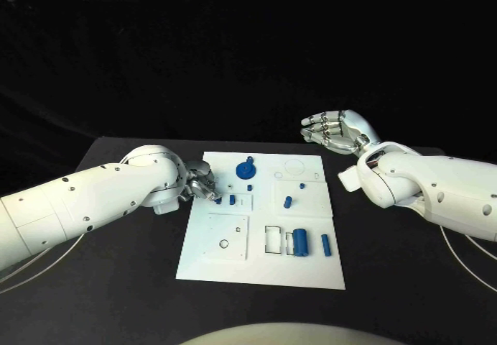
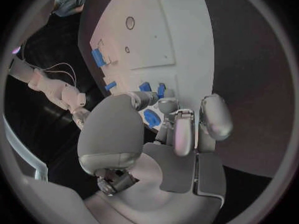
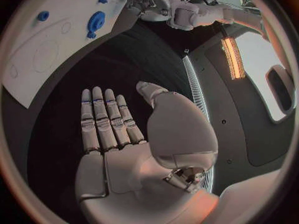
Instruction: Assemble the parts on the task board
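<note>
Black table [image 1: 124,287] bears task board [image 1: 311,269], long axis running away; left hand [image 1: 202,183] state unclear, right hand [image 1: 333,129] released

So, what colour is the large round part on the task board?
Blue round part, clearest in the head view.

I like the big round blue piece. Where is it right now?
In the head view, the round blue part sits near the task board's far edge, just right of the left hand.
</note>
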Action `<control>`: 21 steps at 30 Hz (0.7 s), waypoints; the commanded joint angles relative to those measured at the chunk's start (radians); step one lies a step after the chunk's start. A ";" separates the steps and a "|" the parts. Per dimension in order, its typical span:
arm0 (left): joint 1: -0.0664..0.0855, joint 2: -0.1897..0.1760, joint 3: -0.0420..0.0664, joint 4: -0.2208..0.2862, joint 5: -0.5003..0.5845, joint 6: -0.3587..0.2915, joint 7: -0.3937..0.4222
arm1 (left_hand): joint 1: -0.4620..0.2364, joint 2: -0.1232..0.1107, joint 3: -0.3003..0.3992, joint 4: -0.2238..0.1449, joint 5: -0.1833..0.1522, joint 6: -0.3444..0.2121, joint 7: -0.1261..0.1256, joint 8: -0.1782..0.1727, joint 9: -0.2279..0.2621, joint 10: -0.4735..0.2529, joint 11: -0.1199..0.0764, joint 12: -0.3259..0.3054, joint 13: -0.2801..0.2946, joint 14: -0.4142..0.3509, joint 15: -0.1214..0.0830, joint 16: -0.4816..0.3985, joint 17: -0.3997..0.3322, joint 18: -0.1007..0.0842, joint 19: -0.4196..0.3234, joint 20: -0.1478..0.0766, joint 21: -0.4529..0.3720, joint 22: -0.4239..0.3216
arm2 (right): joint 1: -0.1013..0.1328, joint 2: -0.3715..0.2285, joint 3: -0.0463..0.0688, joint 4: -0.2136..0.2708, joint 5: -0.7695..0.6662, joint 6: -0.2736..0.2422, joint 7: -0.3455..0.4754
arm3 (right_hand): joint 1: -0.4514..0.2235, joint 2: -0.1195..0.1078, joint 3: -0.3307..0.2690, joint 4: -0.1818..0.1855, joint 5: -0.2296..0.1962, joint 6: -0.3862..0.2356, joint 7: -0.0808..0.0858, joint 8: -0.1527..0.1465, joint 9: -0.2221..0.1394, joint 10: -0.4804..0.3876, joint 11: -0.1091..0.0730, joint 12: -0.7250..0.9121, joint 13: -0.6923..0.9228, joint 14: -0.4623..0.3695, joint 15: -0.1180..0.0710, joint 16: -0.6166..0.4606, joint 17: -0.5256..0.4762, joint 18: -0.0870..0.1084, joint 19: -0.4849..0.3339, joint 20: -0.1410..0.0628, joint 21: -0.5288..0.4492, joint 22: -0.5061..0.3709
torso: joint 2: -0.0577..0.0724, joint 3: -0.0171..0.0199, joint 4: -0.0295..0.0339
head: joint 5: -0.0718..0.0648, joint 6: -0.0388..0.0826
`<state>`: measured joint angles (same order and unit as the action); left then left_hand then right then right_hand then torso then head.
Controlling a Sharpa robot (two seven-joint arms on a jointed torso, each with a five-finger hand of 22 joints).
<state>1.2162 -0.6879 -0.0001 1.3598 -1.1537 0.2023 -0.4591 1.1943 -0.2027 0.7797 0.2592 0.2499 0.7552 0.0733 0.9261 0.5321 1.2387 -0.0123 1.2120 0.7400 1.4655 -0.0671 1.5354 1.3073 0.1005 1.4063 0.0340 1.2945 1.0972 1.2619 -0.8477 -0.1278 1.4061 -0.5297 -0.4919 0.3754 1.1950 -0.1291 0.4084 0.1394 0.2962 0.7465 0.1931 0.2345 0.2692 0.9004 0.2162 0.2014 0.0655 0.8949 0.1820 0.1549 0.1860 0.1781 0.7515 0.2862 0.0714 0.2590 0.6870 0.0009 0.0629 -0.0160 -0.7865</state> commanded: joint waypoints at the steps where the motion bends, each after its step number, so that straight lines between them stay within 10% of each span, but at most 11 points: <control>1: -0.001 0.003 -0.001 0.001 -0.011 0.026 -0.010 | -0.008 -0.001 0.200 -0.199 0.011 0.015 -0.007 0.005 0.002 0.012 0.000 0.005 0.004 0.088 -0.006 0.006 0.194 -0.005 0.005 0.000 0.008 0.003 | 0.000 0.000 0.000 0.001 -0.002 0.016 0.012 | -0.006 0.007 -0.005 0.000 0.005 0.006 0.088 -0.004 -0.001 0.003 0.005 -0.004 -0.001 0.002 0.005 -0.007 -0.001 -0.010 -0.007 0.002 -0.005 -0.001 | 0.000 0.0004 0.0002 | 0.000 -0.002; 21: -0.001 0.011 -0.002 0.004 -0.009 0.041 -0.015 | -0.013 -0.003 0.202 -0.202 0.022 0.018 -0.008 0.007 0.003 0.016 -0.001 0.009 0.012 0.089 -0.006 0.008 0.199 -0.006 0.007 -0.001 0.011 0.008 | 0.000 0.001 0.000 0.001 -0.002 0.016 0.012 | -0.006 0.007 -0.005 0.000 0.005 0.006 0.088 -0.004 -0.001 0.003 0.005 -0.004 -0.001 0.002 0.005 -0.007 -0.001 -0.010 -0.007 0.002 -0.005 -0.001 | 0.000 -0.0001 0.0003 | -0.001 -0.003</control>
<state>1.2169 -0.6819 -0.0010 1.3614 -1.1624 0.2240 -0.4718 1.1864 -0.2106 0.7797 0.2592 0.2677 0.7611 0.0710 0.9262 0.5381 1.2459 -0.0124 1.2165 0.7504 1.4649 -0.0676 1.5405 1.3074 0.1005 1.4063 0.0340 1.3021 1.1051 1.2617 -0.8472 -0.1278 1.4055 -0.5293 -0.4910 0.3764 1.1950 -0.1291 0.4084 0.1394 0.2962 0.7465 0.1931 0.2345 0.2694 0.9005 0.2162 0.2015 0.0655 0.8949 0.1819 0.1549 0.1861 0.1781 0.7515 0.2862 0.0714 0.2591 0.6867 0.0012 0.0631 -0.0160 -0.7901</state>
